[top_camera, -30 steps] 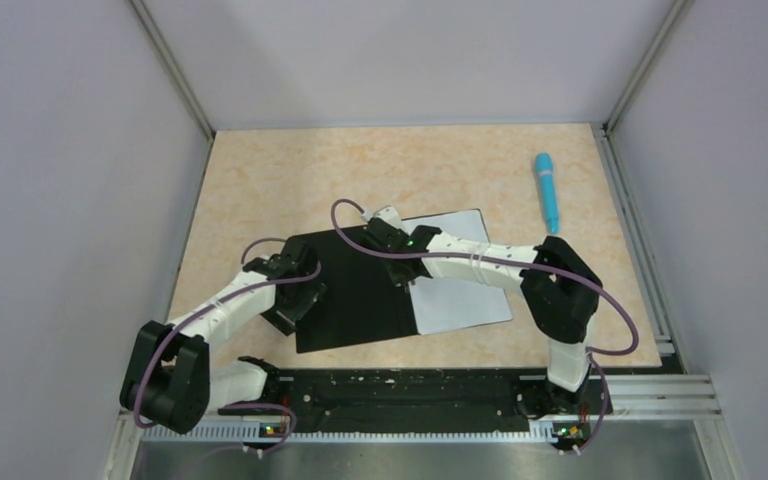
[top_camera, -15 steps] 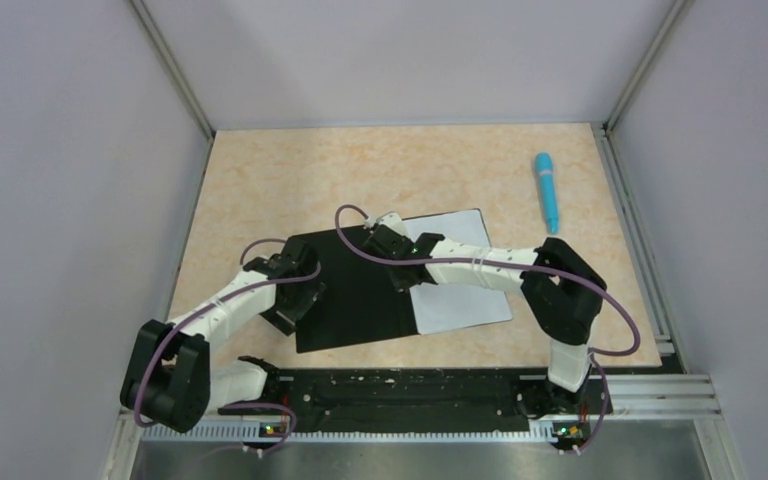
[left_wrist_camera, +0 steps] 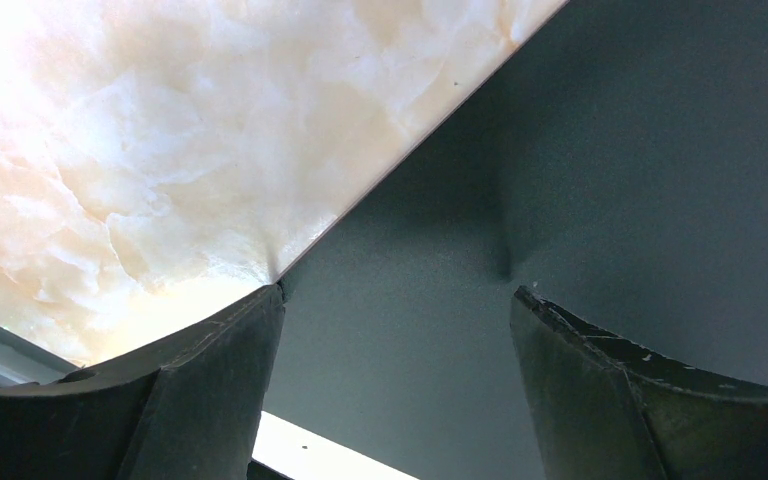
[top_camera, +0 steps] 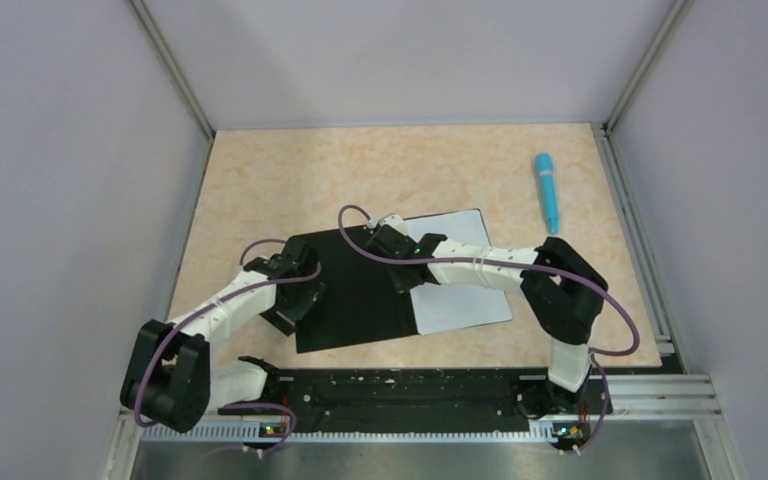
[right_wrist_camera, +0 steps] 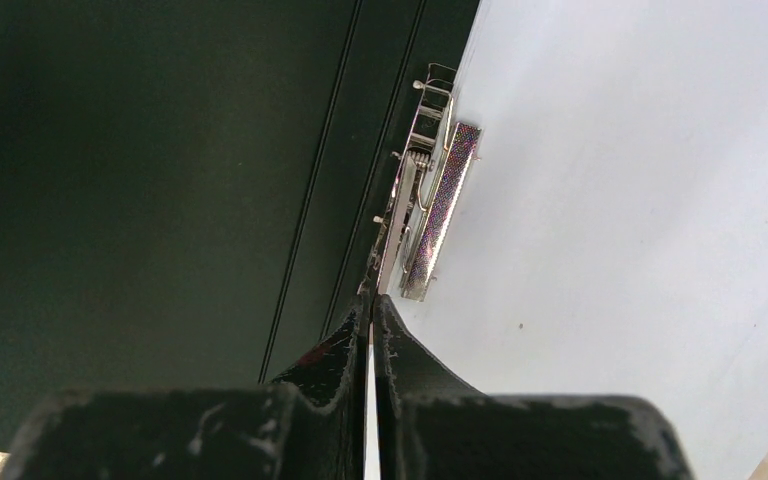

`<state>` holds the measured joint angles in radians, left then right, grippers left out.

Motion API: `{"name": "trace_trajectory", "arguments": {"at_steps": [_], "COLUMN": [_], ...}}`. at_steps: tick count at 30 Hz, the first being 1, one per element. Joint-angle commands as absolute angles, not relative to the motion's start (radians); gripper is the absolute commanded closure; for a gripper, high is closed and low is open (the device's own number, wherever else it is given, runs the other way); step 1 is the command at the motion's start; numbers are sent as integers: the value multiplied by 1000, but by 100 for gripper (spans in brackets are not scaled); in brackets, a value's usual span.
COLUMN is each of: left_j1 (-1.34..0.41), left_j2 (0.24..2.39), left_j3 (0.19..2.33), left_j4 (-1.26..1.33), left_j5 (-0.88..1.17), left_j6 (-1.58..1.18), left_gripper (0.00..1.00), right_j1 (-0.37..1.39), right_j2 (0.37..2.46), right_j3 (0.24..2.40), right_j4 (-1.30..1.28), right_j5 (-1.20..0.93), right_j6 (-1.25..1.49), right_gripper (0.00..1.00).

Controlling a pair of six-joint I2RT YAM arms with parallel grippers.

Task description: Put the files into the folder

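Observation:
The folder (top_camera: 355,300) lies open on the table with its black inside up. The files (top_camera: 460,305), a white sheet, lie on its right half. My left gripper (top_camera: 295,290) stands open over the folder's left edge; in the left wrist view its fingertips (left_wrist_camera: 397,292) rest on the black inside (left_wrist_camera: 610,150), one tip at the edge. My right gripper (top_camera: 385,240) is shut at the spine. In the right wrist view its tips (right_wrist_camera: 372,300) meet at the near end of the metal clip (right_wrist_camera: 430,210), between the black half (right_wrist_camera: 160,180) and the white sheet (right_wrist_camera: 640,200).
A blue pen (top_camera: 546,190) lies at the back right of the marbled tabletop (top_camera: 260,180). Grey walls enclose the table on three sides. A black rail (top_camera: 410,395) runs along the near edge between the arm bases.
My right gripper has crept slightly nearer along the folder's spine, still shut. The left arm, the folder and the sheet have not moved.

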<state>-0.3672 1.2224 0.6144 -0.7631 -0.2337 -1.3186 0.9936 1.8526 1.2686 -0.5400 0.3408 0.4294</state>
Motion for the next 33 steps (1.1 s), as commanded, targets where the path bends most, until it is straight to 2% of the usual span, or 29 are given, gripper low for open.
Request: {"name": "trace_trajectory", "arguments": {"at_steps": [1,20,33], "left_j1": [-363,-364,-363], "left_j2": [1258,1262,1270], "left_j3": [552,549,543], "left_j4": [-723,-702,-688], "left_j5": [-243,-233,-227], "left_j6": [-1356,-1342,-1331], "left_gripper": [11,12,12], "right_j1": [968,944,906], "right_j2": [1908,1953,1918], "right_j3": [1213,1188,1190], "right_j4": [-613,-569,-504], "right_j5": [312,258,115], "right_j6": [424,438,458], "right_gripper": [100,100,100]}}
